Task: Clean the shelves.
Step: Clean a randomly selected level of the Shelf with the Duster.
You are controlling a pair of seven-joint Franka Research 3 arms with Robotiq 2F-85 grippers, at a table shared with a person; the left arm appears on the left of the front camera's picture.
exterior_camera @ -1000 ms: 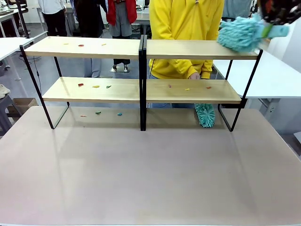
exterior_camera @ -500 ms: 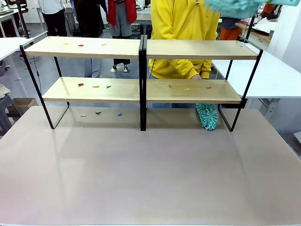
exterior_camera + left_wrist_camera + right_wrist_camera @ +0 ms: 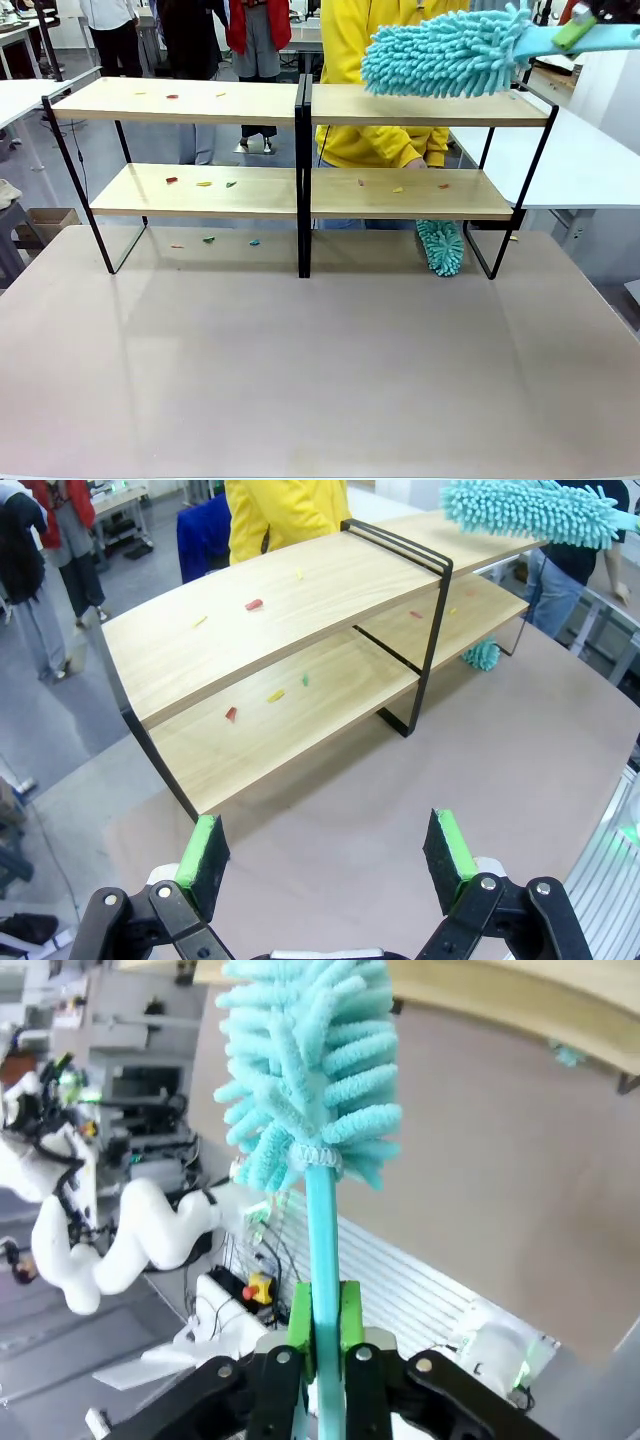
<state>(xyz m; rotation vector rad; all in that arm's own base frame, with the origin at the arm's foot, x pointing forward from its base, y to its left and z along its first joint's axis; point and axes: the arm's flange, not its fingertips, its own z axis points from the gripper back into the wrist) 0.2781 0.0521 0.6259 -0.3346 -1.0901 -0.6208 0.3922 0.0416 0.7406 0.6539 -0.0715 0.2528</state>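
1. The left gripper [image 3: 327, 848] hovered above the pale worktop [image 3: 320, 380], its green-padded jaws spread wide and holding nothing.
2. The shelves [image 3: 300, 105], a two-tier light-wood rack on a black metal frame, stood along the worktop's far edge, with small coloured scraps [image 3: 203, 183] on the boards.
3. A fluffy teal duster [image 3: 438, 246], held by the person in yellow, reached down to the worktop beneath the right bay's lower board.
4. The right gripper [image 3: 325, 1325] was clamped on the pale-blue handle of a long teal microfibre duster [image 3: 445, 52]. Its head was over the right top board, contact unclear.
5. A person in a yellow top [image 3: 395, 140] stood behind the shelves.
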